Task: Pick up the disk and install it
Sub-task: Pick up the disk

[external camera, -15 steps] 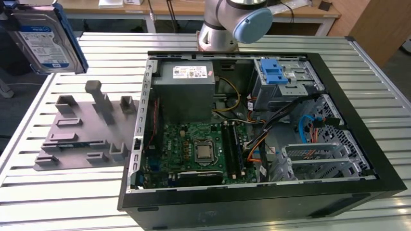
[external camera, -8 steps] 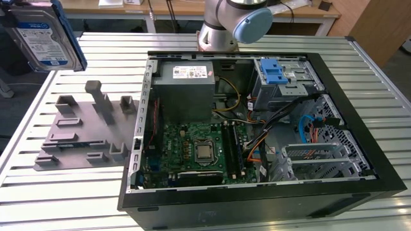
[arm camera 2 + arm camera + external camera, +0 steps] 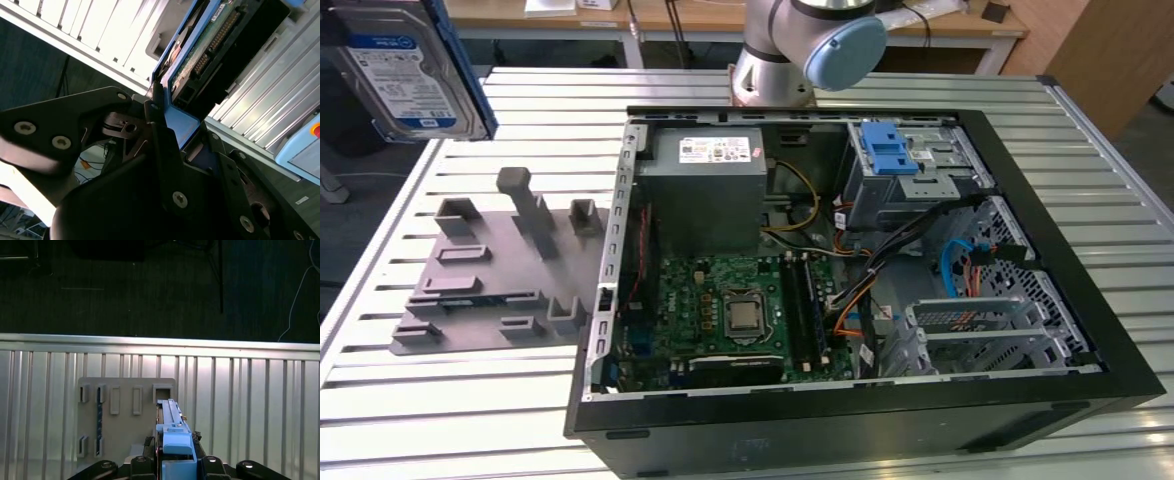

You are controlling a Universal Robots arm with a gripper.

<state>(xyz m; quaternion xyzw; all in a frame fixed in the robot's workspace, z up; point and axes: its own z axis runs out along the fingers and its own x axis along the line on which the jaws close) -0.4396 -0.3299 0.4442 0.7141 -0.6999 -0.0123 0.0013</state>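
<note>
Disk [image 3: 403,75] aloft over grey fixture plate [image 3: 125,390], well apart from open computer case [image 3: 854,420] | gripper [image 3: 175,120] clenched on its blue carrier frame [image 3: 177,445] | carry wants firm, square grip, clearing case rim.

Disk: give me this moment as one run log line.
claw: shut on disk | disk: held in air over grey holder plate, outside computer case | install: not yet done

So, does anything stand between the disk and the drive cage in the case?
Nothing visible covers the way from above: the case is open. The hand holds the disk raised at the exterior view's left. On a straight line to the cage sits the power supply, and cables run beside the cage.
</note>
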